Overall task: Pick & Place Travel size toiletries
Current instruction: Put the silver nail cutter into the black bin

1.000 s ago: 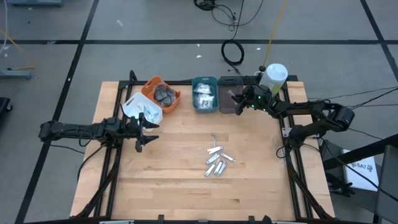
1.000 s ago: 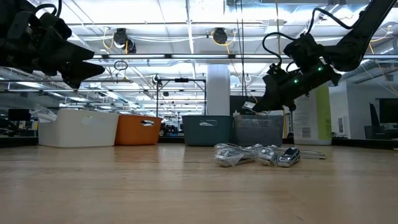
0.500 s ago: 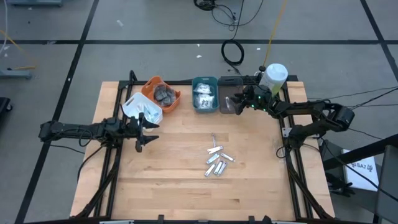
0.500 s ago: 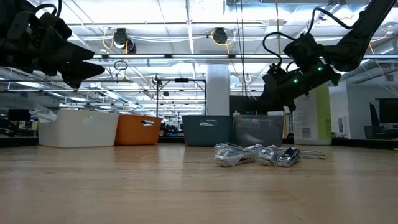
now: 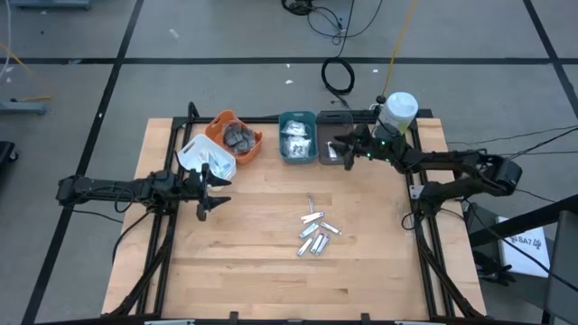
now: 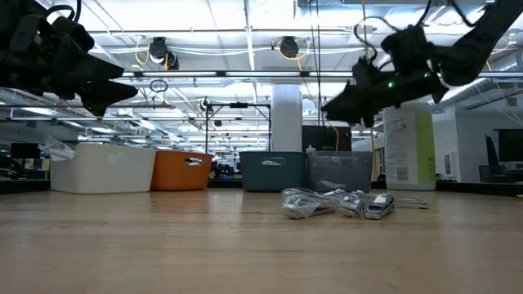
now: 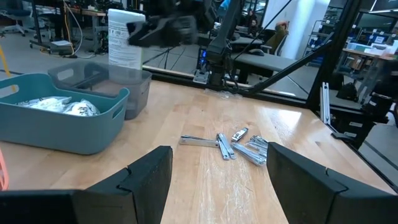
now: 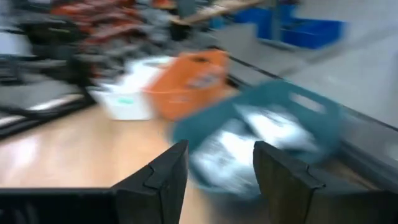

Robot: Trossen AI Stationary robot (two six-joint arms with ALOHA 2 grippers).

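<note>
Several small silver nail clippers lie in a heap on the table's middle, a longer silver one just beyond them. Dark grey discs lie in the orange bin, and white clear-wrapped packets in the teal bin. My right gripper hovers open and empty, about level, above the grey bin. My left gripper waits open and empty above the table's left part, beside the white bin. No toothbrush shows.
A white bin, an orange bin, a teal bin and a grey bin stand in a row along the far edge. A big white-and-green bottle stands at the far right corner. Bare wood surrounds the heap.
My right gripper, tipped down over the grey bin a second ago, has risen and levelled out, reaching slightly toward the table's left. A small light item at its fingertips a second ago no longer shows there. The left arm and the heap have kept still.
</note>
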